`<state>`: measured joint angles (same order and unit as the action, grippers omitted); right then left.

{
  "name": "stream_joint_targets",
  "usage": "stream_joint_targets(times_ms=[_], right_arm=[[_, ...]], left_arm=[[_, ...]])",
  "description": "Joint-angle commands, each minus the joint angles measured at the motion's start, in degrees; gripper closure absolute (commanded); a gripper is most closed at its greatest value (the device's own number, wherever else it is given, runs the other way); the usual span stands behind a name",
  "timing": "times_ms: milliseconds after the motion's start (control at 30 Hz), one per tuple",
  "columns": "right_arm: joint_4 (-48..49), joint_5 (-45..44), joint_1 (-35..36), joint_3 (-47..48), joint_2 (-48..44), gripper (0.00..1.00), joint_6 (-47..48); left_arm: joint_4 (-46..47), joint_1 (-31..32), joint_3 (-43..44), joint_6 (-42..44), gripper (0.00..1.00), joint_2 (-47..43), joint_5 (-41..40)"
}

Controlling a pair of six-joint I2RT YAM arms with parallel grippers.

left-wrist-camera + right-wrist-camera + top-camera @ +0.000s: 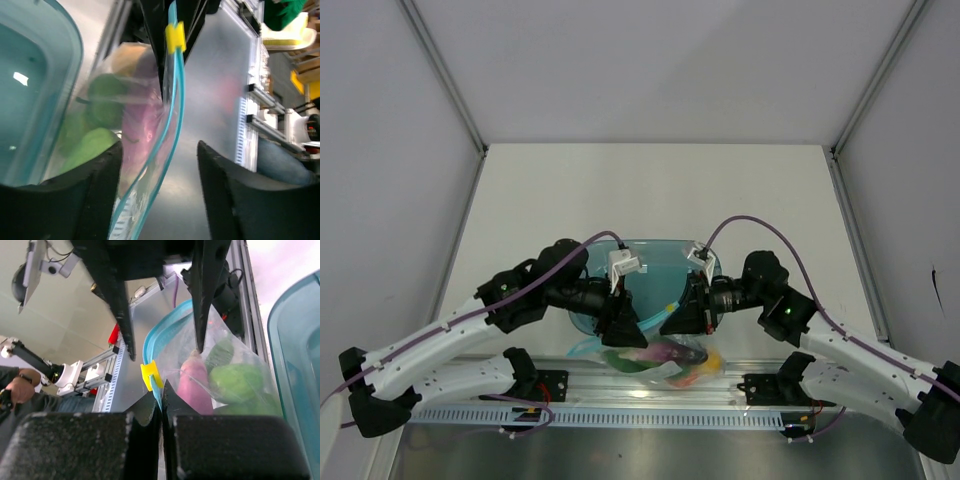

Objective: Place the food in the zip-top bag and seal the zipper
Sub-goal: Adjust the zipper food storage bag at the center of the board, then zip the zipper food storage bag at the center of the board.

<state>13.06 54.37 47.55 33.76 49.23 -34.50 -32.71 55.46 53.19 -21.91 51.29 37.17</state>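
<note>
The clear zip-top bag (672,366) hangs at the table's near edge with the food in it: a purple eggplant (192,385), green pieces (237,382) and a yellow-orange piece (713,358). My right gripper (161,395) is shut on the teal zipper (175,132), right beside its yellow slider (151,376). My left gripper (160,200) is open, and the zipper strip runs between its fingers (100,200), close to the left one. In the top view the left gripper (620,335) and right gripper (692,322) face each other above the bag.
A rigid translucent blue tub (655,262) sits just behind both grippers, also at the left of the left wrist view (35,90). A metal rail (640,410) runs along the near edge below the bag. White walls stand at both sides.
</note>
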Motion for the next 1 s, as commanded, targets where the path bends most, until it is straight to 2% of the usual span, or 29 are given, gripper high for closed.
stream_joint_targets(times_ms=[0, 133, 300, 367, 433, 567, 967], right_arm=[[-0.22, -5.23, 2.36, 0.52, 0.86, 1.00, -1.18], [-1.19, -7.96, 4.30, 0.87, 1.74, 1.00, -1.97], [-1.11, -11.65, 6.24, 0.35, 0.87, 1.00, -3.20], [-0.84, -12.27, 6.59, -0.01, 0.60, 1.00, -4.16], [-0.41, -13.06, 6.85, -0.10, 0.51, 1.00, -4.78], [0.74, -13.50, 7.20, 0.17, 0.16, 1.00, -6.45], [2.93, -14.47, 7.56, 0.34, -0.01, 1.00, -9.00]], left_arm=[[1.94, -0.27, 3.49, -0.32, 0.32, -1.54, -4.82], [3.44, -0.27, 7.71, -0.59, 0.28, 1.00, -6.05], [5.63, -0.27, 9.65, -2.52, 0.30, 3.90, -9.13], [7.30, -0.27, 9.83, -2.96, 0.34, 5.30, -8.78], [8.01, -0.27, 9.83, -3.58, 0.42, 6.01, -8.52], [8.27, -0.27, 8.78, -3.49, 0.50, 6.98, -8.87], [8.54, -0.18, 7.28, -3.40, 0.62, 5.93, -8.08]])
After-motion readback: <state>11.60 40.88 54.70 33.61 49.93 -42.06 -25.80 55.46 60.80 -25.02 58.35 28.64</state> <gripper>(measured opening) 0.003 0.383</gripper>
